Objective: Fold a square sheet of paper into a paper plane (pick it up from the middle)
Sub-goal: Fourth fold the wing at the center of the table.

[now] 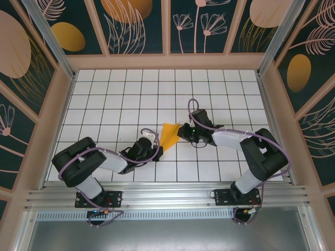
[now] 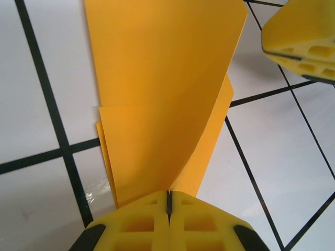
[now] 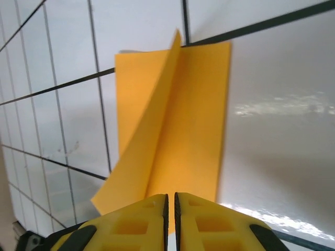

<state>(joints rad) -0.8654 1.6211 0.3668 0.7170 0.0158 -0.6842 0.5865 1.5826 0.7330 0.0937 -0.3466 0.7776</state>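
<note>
— Where do we find the sheet of paper (image 1: 170, 135) (image 2: 162, 104) (image 3: 178, 130)?

— In the middle of the counter (image 1: 131, 89), on the white grid tiles. It is partly folded: some layers lie flat and one flap lifts along a crease.

— What about the left fingers (image 2: 136, 225)?

— We see them pressed together on one edge of the sheet. The paper runs straight into their seam, so we call that a pinch.

— And the right fingers (image 3: 131, 225) (image 2: 298, 42)?

— They are at the opposite edge, with a hairline slit between them. The sheet disappears behind their tips, but they do not grip it.

— What lies beyond?

— Dark patterned walls (image 1: 136, 26) close in the counter.
</note>
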